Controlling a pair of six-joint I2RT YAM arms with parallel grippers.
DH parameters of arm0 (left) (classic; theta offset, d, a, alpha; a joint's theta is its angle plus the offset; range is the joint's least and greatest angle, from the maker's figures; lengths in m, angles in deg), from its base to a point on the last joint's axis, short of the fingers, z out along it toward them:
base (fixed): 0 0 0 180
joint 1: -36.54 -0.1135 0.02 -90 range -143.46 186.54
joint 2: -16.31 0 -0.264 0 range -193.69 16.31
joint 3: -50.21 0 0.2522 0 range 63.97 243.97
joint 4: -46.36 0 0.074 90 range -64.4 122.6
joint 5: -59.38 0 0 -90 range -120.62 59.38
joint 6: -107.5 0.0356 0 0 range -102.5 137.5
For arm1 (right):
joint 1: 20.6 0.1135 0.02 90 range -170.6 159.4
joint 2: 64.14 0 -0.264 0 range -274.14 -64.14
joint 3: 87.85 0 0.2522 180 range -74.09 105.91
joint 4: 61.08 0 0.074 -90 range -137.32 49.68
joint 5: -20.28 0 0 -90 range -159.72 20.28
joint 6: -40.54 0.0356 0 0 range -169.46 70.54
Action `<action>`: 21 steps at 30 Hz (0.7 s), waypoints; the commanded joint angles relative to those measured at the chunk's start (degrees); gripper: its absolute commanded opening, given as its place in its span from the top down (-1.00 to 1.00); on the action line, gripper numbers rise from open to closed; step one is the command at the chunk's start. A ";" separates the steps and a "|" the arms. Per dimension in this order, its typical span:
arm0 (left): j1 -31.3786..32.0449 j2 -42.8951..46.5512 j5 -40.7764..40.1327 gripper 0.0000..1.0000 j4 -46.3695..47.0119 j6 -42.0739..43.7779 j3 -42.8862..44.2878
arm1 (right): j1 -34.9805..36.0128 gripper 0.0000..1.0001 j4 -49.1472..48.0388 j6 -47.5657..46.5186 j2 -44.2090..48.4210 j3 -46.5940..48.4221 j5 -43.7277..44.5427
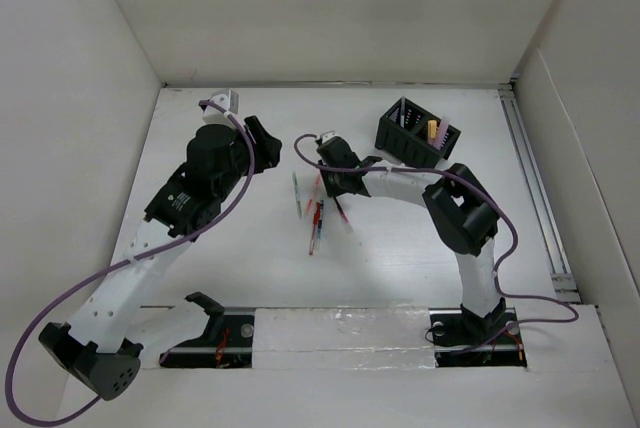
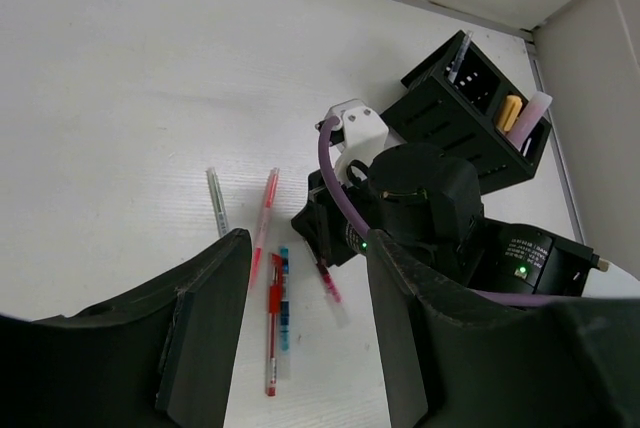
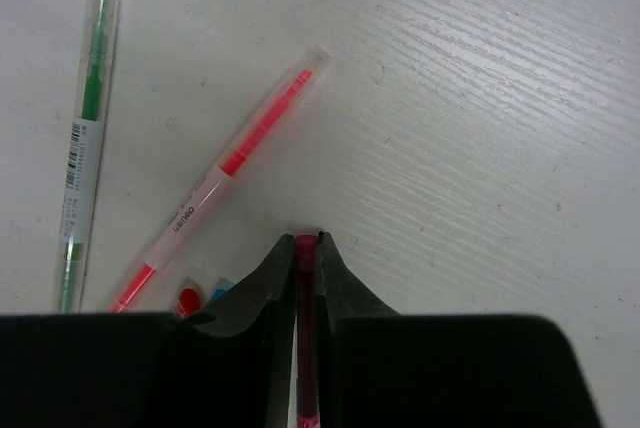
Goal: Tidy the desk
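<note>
The flat matte white desk (image 1: 400,248) fills the top view, walled in white, with its black-and-white rail along 6 o'clock. The right gripper (image 3: 305,248) is clamped on a slim dark red pen (image 3: 305,348), jaws pinched tight near one end. Whether that pen rests on the surface or hangs just off it is hard to tell. The left gripper (image 2: 306,248) hovers at 9 o'clock of it in the top view, jaws spread and empty. In the right wrist view, a clear green-cored pen (image 3: 88,128) and a clear pink-cored pen (image 3: 230,163) lie loose toward 10 o'clock. The small black compartmented pen holder (image 1: 415,135) stands at 1 o'clock on the desk. Such an end grip could let the pen swing or slip in transit, and a tilted pen may catch the holder's rim. A low sweep could also scatter the loose pens.
</note>
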 commanded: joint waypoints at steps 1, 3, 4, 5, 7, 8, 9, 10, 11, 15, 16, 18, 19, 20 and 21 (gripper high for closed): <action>-0.04 2.50 -1.67 0.08 2.37 1.20 2.36 | 0.59 0.77 2.79 1.41 -1.47 -0.83 -1.02; -0.04 2.41 -2.19 0.07 2.02 1.64 3.15 | -0.03 0.95 2.87 1.59 -0.33 -1.63 -0.58; -0.04 2.24 -2.28 0.07 1.84 1.64 3.50 | -0.55 1.00 2.87 1.59 0.19 -2.06 -0.32; -0.04 1.98 -2.46 0.07 1.75 1.73 3.94 | -0.55 1.00 2.70 1.50 0.72 -2.59 0.12; -0.04 1.89 -2.63 0.07 1.84 1.90 4.20 | -1.95 1.00 0.42 0.18 4.05 -3.56 0.21; -0.04 1.80 -2.55 0.07 2.01 1.90 4.38 | -2.48 1.00 -0.37 -0.43 5.37 -3.91 0.13; -0.04 1.71 -2.46 0.07 2.10 1.99 4.47 | -3.53 1.00 -1.77 -1.65 7.91 -4.00 0.12; -0.04 1.54 -2.28 0.07 2.10 1.82 4.55 | -4.24 1.00 -2.39 -2.28 9.15 -3.83 0.04; -0.04 1.36 -2.20 0.07 2.19 1.81 4.90 | -5.03 1.00 -2.92 -3.33 10.12 -3.65 -0.49; -0.04 0.48 -1.14 0.07 2.37 1.38 4.82 | -11.26 1.00 -6.70 -5.44 13.82 -0.67 -3.39; -0.04 0.04 -0.62 0.07 2.45 1.20 4.73 | -14.32 1.00 -7.32 -5.79 14.08 1.17 -3.83; -0.04 -0.31 -0.44 0.07 2.37 0.41 4.47 | -17.59 1.00 -9.59 -6.85 13.83 3.37 -4.53; -0.04 -0.66 -0.09 0.07 2.37 0.23 4.38 | -19.26 1.00 -9.95 -6.94 13.39 5.99 -4.88; -0.04 -0.75 0.09 0.07 2.28 -0.20 4.21 | -22.49 1.00 -10.39 -6.85 12.34 7.50 -6.10; -0.04 -0.84 0.09 0.07 2.28 -0.47 4.20 | -23.92 1.00 -12.05 -7.03 11.55 8.82 -6.90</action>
